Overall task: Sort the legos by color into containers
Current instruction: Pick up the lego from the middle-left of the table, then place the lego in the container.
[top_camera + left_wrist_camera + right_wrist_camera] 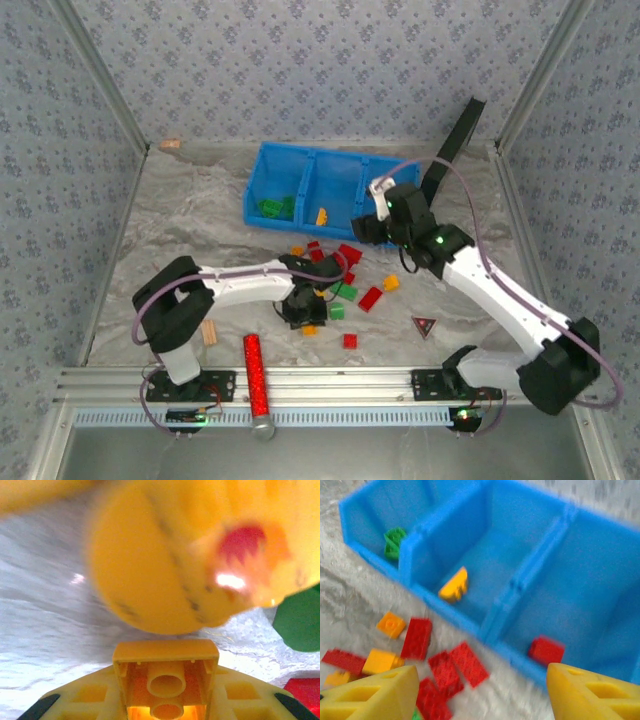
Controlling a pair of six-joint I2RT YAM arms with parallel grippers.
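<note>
Yellow brick: clamped in left hand.
Right hand: wide, empty, near bin.
Risk: brick possibly slipping from pinch, dropping mid-carry.

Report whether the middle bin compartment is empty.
Not empty: one yellow brick lies on the floor of the middle compartment.

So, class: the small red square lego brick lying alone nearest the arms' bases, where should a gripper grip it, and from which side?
Come straight down from above on the small red square lego brick and close on two opposite side walls. It lies flat, with nothing touching it, so both sides look free.
</note>
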